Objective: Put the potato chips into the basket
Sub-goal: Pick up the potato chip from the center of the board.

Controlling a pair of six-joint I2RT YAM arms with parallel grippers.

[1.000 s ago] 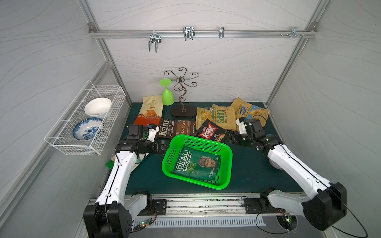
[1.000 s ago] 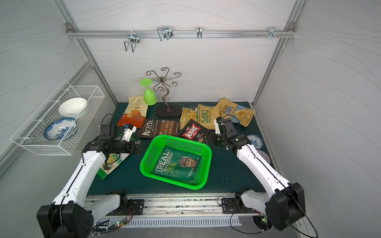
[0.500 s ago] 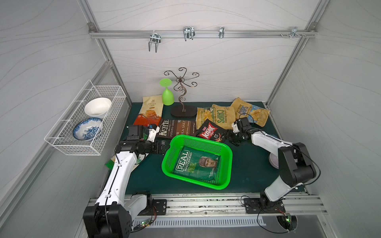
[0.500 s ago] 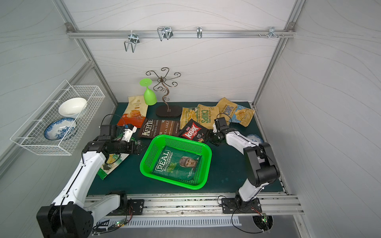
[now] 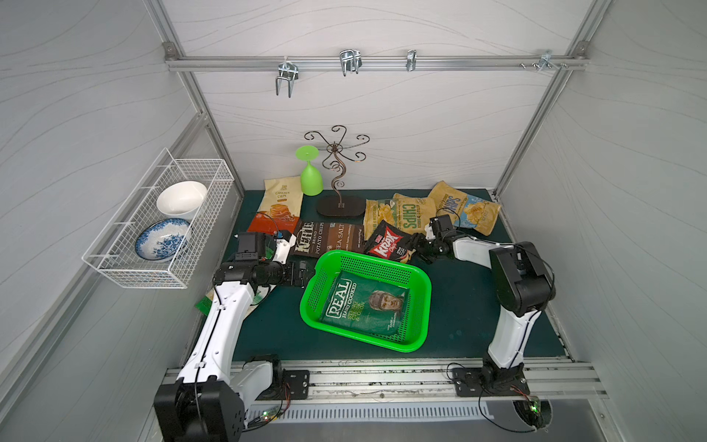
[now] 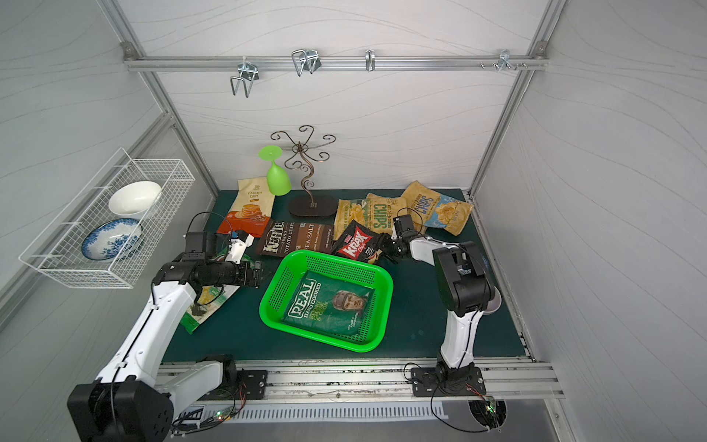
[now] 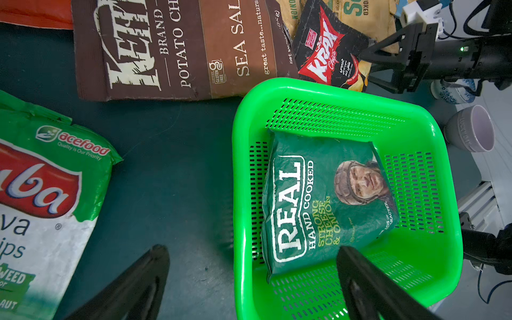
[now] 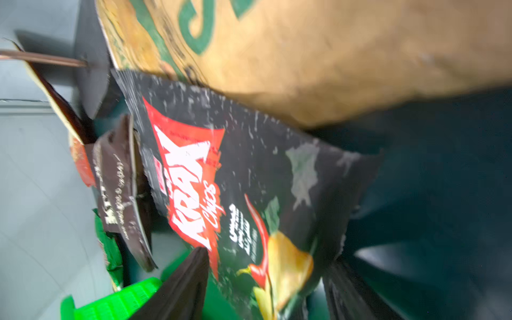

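**Right gripper** [image 8: 268, 257]: jaws apart, one finger on either side of the near end of the black-and-red bag [image 5: 388, 245]. The foil shows no squeeze. It is set low and sideways, probably to pinch the end seam, the only flap a flat bag offers.

**Black-and-red bag:** on the mat just beyond the far right corner of the basket [image 5: 367, 268], close to the rim. Its far end laps a tan bag [image 5: 405, 214], so lifting it may disturb that one.

**Left gripper** [image 7: 249, 277]: jaws spread wide and empty, hanging over the basket's left rim. It looks parked clear of the other arm's reach.

**Basket:** holds one dark green bag [image 5: 363, 306], lying flat. Outside it are:
- a second tan bag [image 5: 459, 206], far right
- a brown bag [image 5: 329, 239], on the far side
- a cream-orange bag [image 5: 281, 203], far left
- a white-green bag [image 6: 208, 302], left, partly under the left arm

**Views:**
- Only the right wrist view shows the fingers flanking the bag.
- Both top views give the overall layout.
- The left wrist view shows a pale cup [image 7: 471, 128] to the right of the basket. The right arm largely hides it in both top views.
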